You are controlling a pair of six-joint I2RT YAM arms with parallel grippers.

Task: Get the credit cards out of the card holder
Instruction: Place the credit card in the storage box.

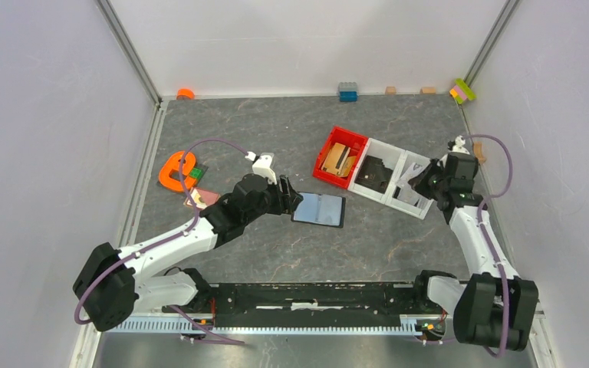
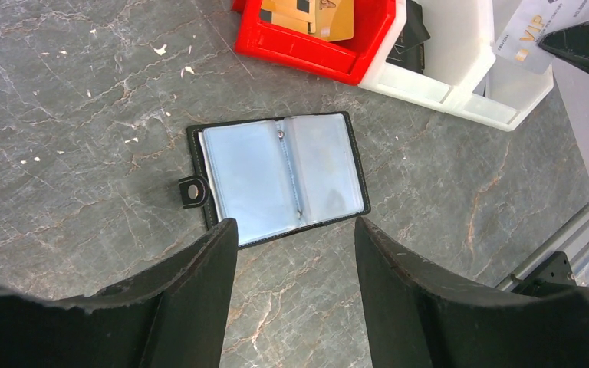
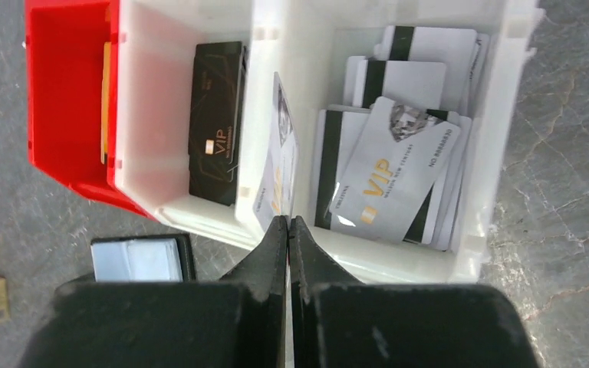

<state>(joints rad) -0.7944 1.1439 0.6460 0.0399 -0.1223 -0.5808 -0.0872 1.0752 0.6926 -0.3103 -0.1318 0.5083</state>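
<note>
On the grey table (image 1: pixel 276 253), centre: card holder (image 1: pixel 319 208) (image 2: pixel 280 178) is being shown lying flat and opened out, pale blue-grey sleeves facing up, snap strap sticking out at one side.
Left gripper (image 1: pixel 293 202) (image 2: pixel 295 230): is being held at the holder's near edge, fingers being kept well apart with nothing between them; contact with the holder cannot be told.
Right gripper (image 1: pixel 423 181) (image 3: pixel 289 222): is being held over the near wall of the white bin (image 1: pixel 399 151) (image 3: pixel 506 115), fingers being pressed fully together, a greyish-white card gripped between the tips.
White bin: two compartments, touching the red bin (image 1: pixel 330 142) (image 2: pixel 307 61), both just beyond the card holder.
Credit cards (image 3: pixel 395 169): greyish-white ones are being kept in a loose stack in the white compartment farther from the red bin; one is being held in the right gripper.
Black card (image 3: pixel 216 123): white compartment beside the red bin.
Gold cards (image 2: pixel 314 11): red bin.
Pinkish-copper card (image 1: pixel 207 196): flat on the table beside the left arm, near an orange object (image 1: pixel 175 170).
</note>
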